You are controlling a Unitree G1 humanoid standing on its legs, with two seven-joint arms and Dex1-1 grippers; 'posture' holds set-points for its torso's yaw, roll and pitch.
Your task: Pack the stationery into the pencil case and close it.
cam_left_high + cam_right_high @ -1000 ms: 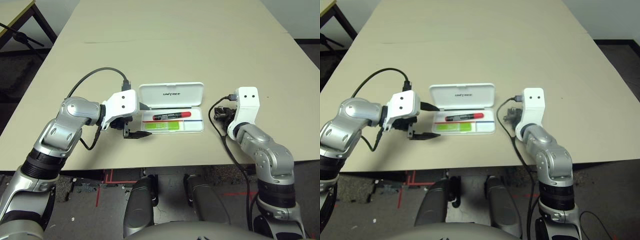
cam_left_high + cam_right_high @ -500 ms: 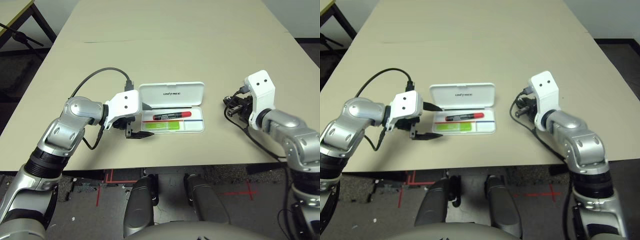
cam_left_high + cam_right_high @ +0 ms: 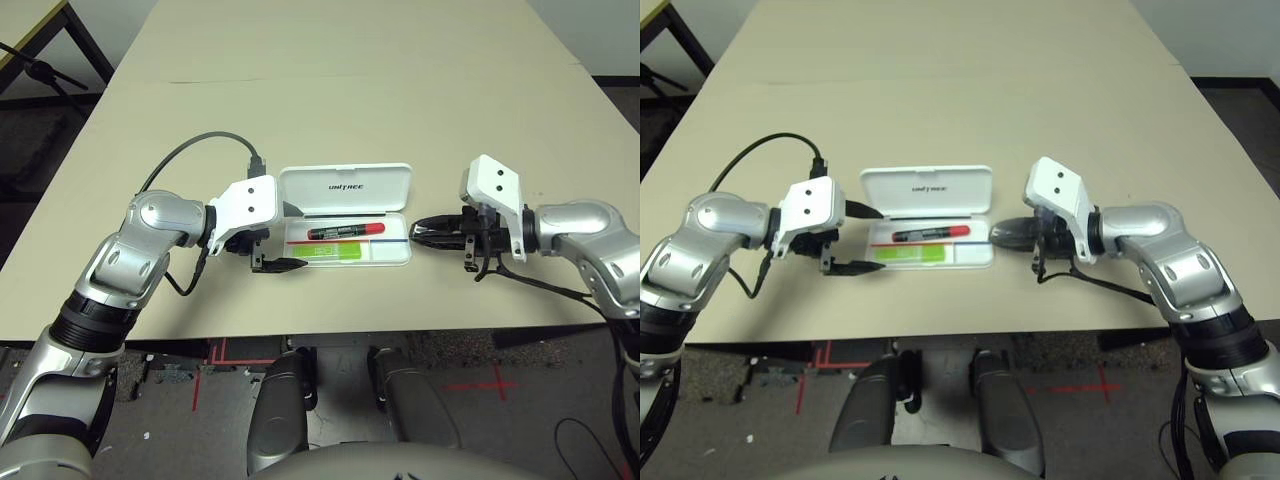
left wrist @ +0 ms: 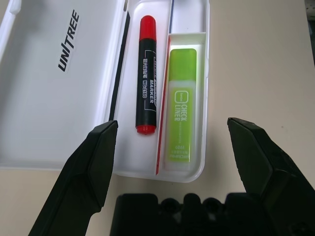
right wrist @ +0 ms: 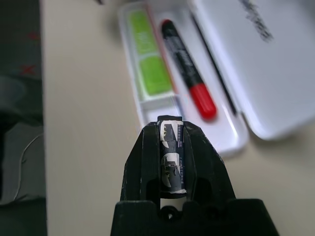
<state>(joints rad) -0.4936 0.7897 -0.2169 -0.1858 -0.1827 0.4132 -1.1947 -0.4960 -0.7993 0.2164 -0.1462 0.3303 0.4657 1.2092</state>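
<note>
- The small black-and-silver piece is pinched by the right jaws.
- The left jaws are spread.
- The red-capped marker and green stick are placed inside the opened case.

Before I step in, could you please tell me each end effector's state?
Left end effector: open, holding nothing.
Right end effector: closed on a small black-and-silver piece.
</note>
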